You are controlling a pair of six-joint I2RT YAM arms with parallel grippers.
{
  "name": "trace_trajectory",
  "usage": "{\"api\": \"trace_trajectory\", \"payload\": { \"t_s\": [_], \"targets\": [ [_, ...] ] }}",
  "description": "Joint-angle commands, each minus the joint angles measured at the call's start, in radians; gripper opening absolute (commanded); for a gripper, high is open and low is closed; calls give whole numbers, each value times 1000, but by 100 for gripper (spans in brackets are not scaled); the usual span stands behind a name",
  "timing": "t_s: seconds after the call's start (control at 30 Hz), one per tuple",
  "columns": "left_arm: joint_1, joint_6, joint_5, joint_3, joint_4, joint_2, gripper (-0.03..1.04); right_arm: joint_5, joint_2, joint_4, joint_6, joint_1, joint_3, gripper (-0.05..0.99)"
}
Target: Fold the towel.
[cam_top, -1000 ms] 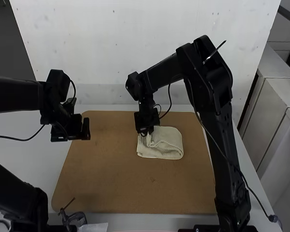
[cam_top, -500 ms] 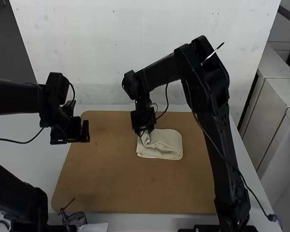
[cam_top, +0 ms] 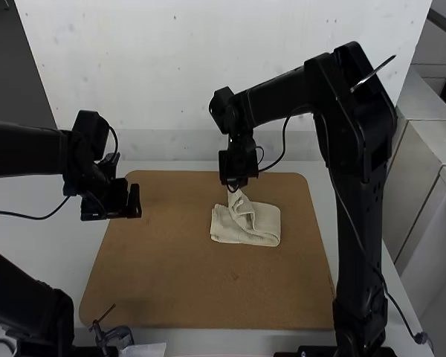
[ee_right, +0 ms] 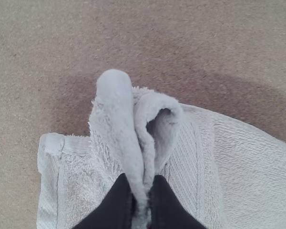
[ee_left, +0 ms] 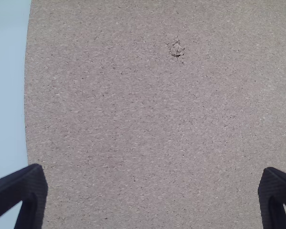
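In the high view my right gripper (cam_top: 236, 184) is above the far edge of the cream towel (cam_top: 259, 224), lifting a pinch of it. The towel lies folded on the brown board, a raised ridge running up to the fingers. In the right wrist view my right gripper (ee_right: 142, 202) is shut on a bunched part of the towel (ee_right: 243, 167). My left gripper (cam_top: 134, 201) hangs over the board's left edge, away from the towel. The left wrist view has the left gripper (ee_left: 152, 191) open, its two fingers wide apart above bare board.
The brown board (cam_top: 208, 286) lies on a white table (cam_top: 44, 238). A white wall (cam_top: 163, 82) stands behind it. A small clamp-like metal object (cam_top: 117, 336) is at the board's near left corner.
My right gripper first shifted slightly left, then rose and moved right and away, drawing the pinched towel part up. The left arm has barely moved.
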Motion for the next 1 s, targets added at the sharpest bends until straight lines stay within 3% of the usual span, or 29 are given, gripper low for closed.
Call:
{"api": "trace_trajectory", "payload": {
  "t_s": [0.0,0.3,0.33,0.4,0.43,0.67,0.87,0.97],
  "targets": [
    [-5,-5,7,-17,5,-8,100,0,39,4,-2,50,18,1],
    [9,3,6,-24,7,-18,100,4,93,8,4,116,50,2],
    [9,3,6,-26,7,-18,100,-1,93,24,4,117,47,6],
    [9,3,6,-29,10,-18,100,-10,90,24,6,119,58,31],
    [9,3,6,-30,13,-18,100,-12,74,19,7,122,65,34],
    [9,3,6,-40,20,-14,100,-35,-36,-5,9,88,114,34],
    [2,1,7,-40,22,-16,100,-36,-53,-21,4,47,59,34],
    [0,1,7,-40,22,-18,100,-30,-41,-24,3,48,15,12]
  ]
}}
